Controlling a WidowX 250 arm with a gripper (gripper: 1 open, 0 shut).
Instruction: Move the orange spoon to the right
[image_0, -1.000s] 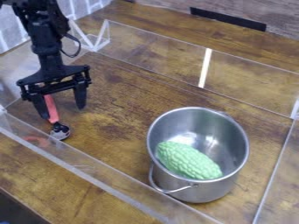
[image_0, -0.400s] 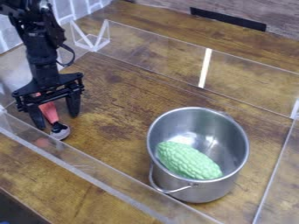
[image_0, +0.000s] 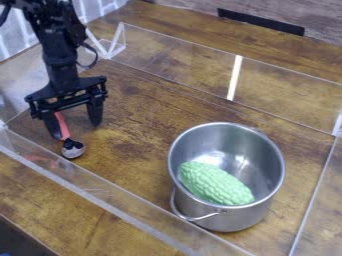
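The orange spoon (image_0: 63, 133) lies on the wooden table at the left, its orange-red handle pointing away and its small shiny bowl (image_0: 74, 150) nearest the front edge. My gripper (image_0: 70, 114) hangs straight down over the handle, open, with one black finger (image_0: 48, 121) on each side of it. The fingers straddle the upper part of the handle without closing on it. The spoon rests on the table.
A steel pot (image_0: 229, 176) with a bumpy green vegetable (image_0: 217, 183) inside stands at the right front. Clear plastic walls (image_0: 94, 195) fence the table along the front and sides. A white strip (image_0: 235, 77) runs up the clear plastic wall further back.
The gripper dipped left and lower over the spoon, then came back slightly right and up. It stays open, and the spoon has moved slightly right.
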